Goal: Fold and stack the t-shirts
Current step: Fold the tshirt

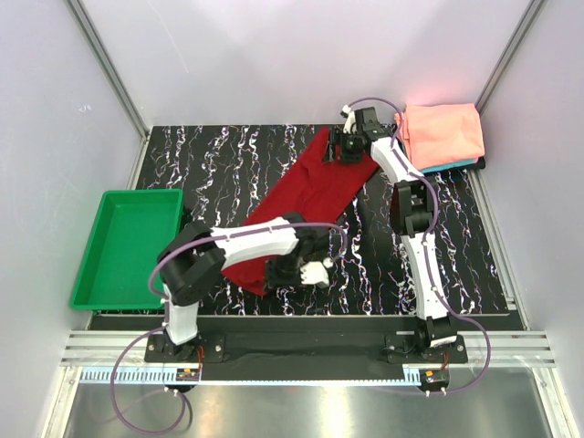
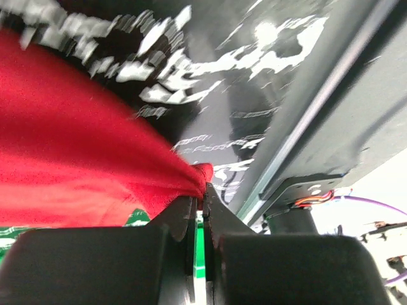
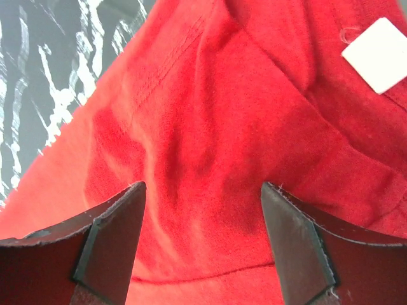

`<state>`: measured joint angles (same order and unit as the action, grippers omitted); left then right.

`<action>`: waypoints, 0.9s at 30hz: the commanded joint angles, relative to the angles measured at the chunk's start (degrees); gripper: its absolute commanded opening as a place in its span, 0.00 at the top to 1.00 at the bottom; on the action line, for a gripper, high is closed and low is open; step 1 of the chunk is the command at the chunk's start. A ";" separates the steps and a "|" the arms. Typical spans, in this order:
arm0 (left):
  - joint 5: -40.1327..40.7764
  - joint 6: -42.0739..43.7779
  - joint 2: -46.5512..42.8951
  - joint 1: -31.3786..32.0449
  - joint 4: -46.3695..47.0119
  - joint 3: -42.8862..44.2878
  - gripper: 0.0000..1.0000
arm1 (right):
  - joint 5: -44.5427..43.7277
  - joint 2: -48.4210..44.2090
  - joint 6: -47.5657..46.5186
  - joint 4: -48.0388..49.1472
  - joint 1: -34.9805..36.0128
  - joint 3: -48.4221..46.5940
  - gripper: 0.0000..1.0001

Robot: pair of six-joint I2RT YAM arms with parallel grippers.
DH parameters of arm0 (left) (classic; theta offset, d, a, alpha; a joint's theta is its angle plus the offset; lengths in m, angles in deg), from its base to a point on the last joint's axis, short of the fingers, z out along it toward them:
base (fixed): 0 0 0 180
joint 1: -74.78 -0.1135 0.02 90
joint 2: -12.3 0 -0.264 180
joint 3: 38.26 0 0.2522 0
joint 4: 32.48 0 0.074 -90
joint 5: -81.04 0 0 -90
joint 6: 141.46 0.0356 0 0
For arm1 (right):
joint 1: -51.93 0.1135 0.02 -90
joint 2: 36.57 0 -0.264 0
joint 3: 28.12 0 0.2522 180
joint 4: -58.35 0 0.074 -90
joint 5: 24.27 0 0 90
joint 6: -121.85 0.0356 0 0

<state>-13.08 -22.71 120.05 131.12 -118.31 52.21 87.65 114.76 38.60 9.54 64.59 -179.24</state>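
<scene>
Pinches a bunched near corner of the dark red t-shirt (image 2: 76,127) in the clenched left end effector (image 2: 202,190), close to the front edge of the desk (image 1: 219,164). Hovers the released right end effector (image 3: 202,187), jaws spread wide, close over the same shirt's far end. Stretches as a long strip across the black, white-veined desk, long axis diagonal, one end near-left by the left arm, the other pointing far-right toward the back corner. Shows a plain white label (image 3: 379,54) on the red cloth beside the right end effector. Sits folded at the far right corner: salmon-pink t-shirt (image 1: 443,132) atop a teal t-shirt (image 1: 467,164), only a sliver showing. Lies beside the desk's left edge: green tray (image 1: 128,242).
</scene>
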 commanded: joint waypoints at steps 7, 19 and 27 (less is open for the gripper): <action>-3.88 -0.81 5.19 5.45 -2.54 9.24 1.00 | 6.47 9.16 11.52 6.38 4.38 -7.04 0.20; -2.82 -0.63 12.22 9.93 -2.99 18.12 1.00 | 12.01 13.82 22.78 15.26 6.14 -11.18 0.23; -1.16 -0.19 16.18 11.87 -3.07 23.66 1.00 | 5.52 9.70 11.29 14.22 4.13 -16.45 0.19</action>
<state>-14.91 -23.08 135.59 142.40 -120.76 72.38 98.18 126.52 57.83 26.51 69.40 -191.50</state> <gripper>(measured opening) 0.024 0.801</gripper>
